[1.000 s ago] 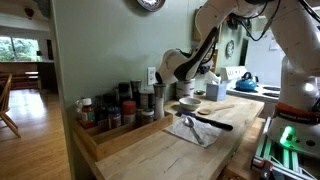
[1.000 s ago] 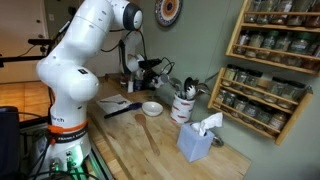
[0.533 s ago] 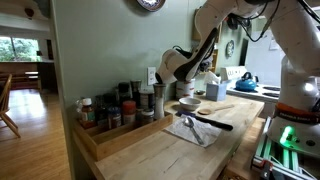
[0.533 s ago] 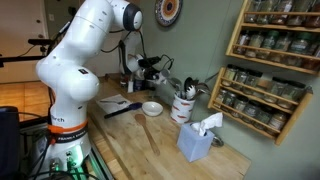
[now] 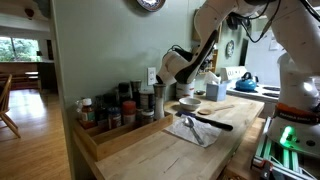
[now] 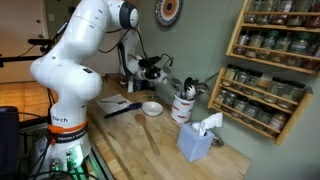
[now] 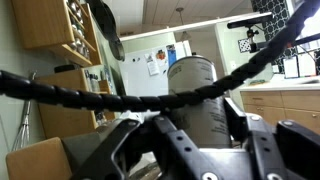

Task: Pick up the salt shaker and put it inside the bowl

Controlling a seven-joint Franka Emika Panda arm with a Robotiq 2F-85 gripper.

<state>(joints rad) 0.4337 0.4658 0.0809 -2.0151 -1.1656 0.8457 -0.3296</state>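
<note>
Cream, wood and silver
Cream-white bowl [image 6: 151, 108], darker inside; pale wooden table [image 6: 140, 160]; white arm [image 6: 75, 70]; silvery-grey salt shaker [image 7: 192, 95]; light blue tissue box [image 6: 195, 143]

This is a home kitchen. A wall rack [image 6: 268, 62] full of spice jars hangs beside a butcher-block table [image 6: 125, 155] that carries a wooden spoon [image 6: 149, 131] and a mug of utensils [image 6: 182, 110]. More jars stand in a wooden tray [image 5: 125, 137]. The wrist view shows wooden cabinets [image 7: 45, 30] and a white fridge [image 7: 150, 75] with papers stuck on it. In an exterior view, a hardwood floor [image 5: 30, 150] leads toward a window [image 5: 20, 48].
</note>
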